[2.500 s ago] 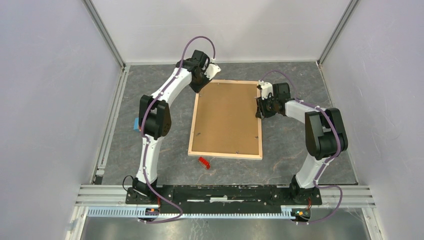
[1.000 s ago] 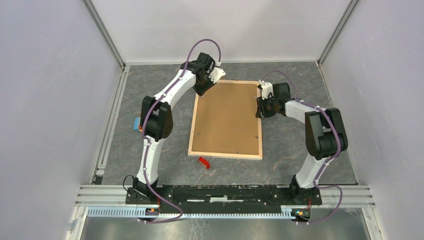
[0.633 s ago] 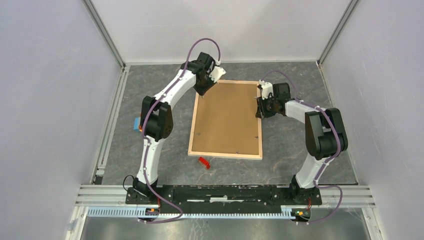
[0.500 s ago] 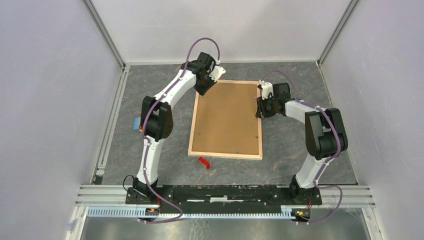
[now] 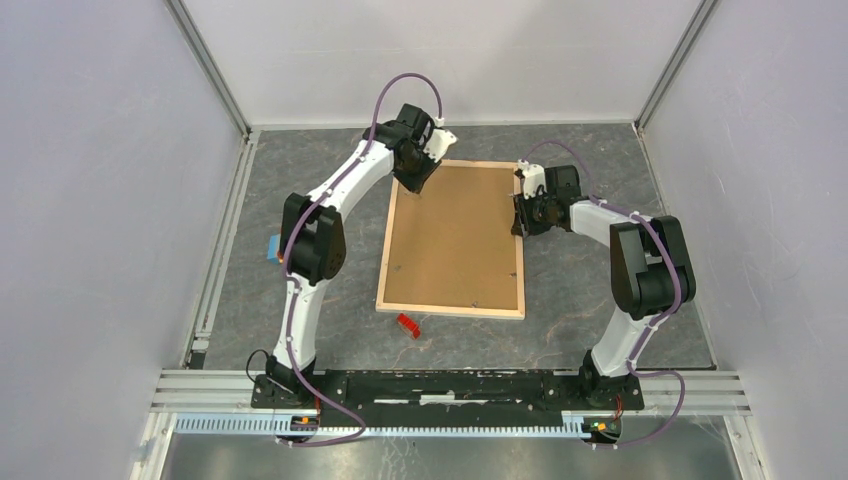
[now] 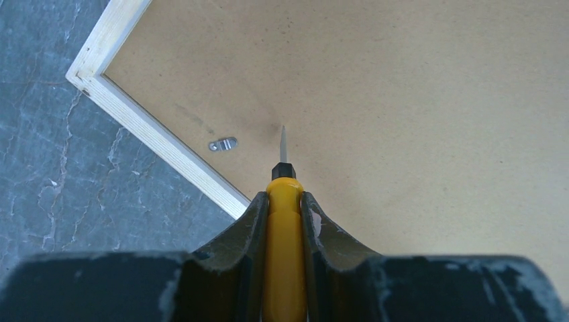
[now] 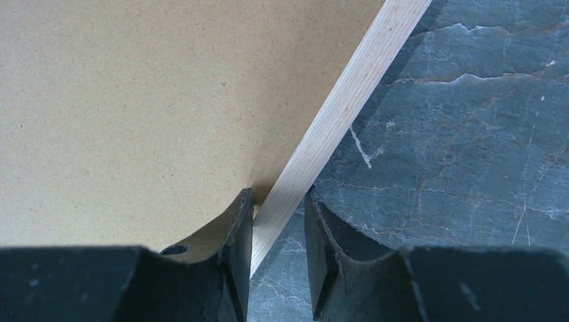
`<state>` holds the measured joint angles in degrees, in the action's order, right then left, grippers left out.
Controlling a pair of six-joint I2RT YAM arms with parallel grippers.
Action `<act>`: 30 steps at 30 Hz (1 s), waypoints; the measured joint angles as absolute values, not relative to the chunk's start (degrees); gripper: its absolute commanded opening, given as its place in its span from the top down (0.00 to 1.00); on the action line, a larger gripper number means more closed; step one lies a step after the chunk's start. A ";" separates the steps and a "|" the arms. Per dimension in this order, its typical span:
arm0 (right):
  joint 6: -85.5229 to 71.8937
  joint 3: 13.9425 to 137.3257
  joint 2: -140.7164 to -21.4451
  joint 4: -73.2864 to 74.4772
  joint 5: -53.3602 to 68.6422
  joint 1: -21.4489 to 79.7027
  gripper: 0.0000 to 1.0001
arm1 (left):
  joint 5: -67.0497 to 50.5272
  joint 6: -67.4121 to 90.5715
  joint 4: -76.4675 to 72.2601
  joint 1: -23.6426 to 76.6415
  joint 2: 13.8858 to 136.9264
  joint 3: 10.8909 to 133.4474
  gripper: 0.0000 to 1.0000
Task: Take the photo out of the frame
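**Screwdriver tip now on the back of the frame**

The frame (image 5: pixel 450 309) lies face down in the middle of the table (image 5: pixel 300 180), its pale wood edges up and the brown backing board (image 5: pixel 455 235) filling it. The photo is hidden under that board.

The left gripper (image 6: pixel 284 201) is clamped on a yellow-handled screwdriver (image 6: pixel 284 228). Its tip rests on the board just inside the far left corner, near a small metal clip (image 6: pixel 222 143). A couple of seconds ago this gripper was over the corner's outer edge; it has since moved right, over the board.

The right gripper (image 7: pixel 278 201) has not moved. Its jaws grip the frame's right wood edge, one finger on the board side, one on the table side.

A small red object (image 5: pixel 407 325) lies just beyond the near edge.
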<state>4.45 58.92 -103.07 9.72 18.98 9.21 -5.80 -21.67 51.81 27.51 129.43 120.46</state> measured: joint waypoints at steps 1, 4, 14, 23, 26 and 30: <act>4.47 59.05 -103.09 9.96 18.76 9.21 0.65 | -6.28 -21.58 51.81 27.51 129.03 120.16 0.98; 4.56 60.93 -104.03 12.29 17.96 8.71 0.66 | -7.18 -21.21 51.86 27.46 127.42 118.78 0.98; 16.03 78.50 -115.02 24.77 22.81 0.82 0.66 | -9.63 -20.01 52.69 25.50 122.56 115.90 0.98; 36.51 96.57 -124.66 34.68 19.90 -2.87 0.59 | -10.74 -18.50 53.52 24.05 120.99 113.47 0.98; 39.13 101.43 -126.74 35.42 17.08 -2.90 0.48 | -11.11 -17.43 53.58 23.83 120.44 112.66 0.98; 38.28 106.21 -127.11 34.54 14.57 -2.59 0.36 | -11.97 -15.97 53.76 23.42 119.52 111.55 0.98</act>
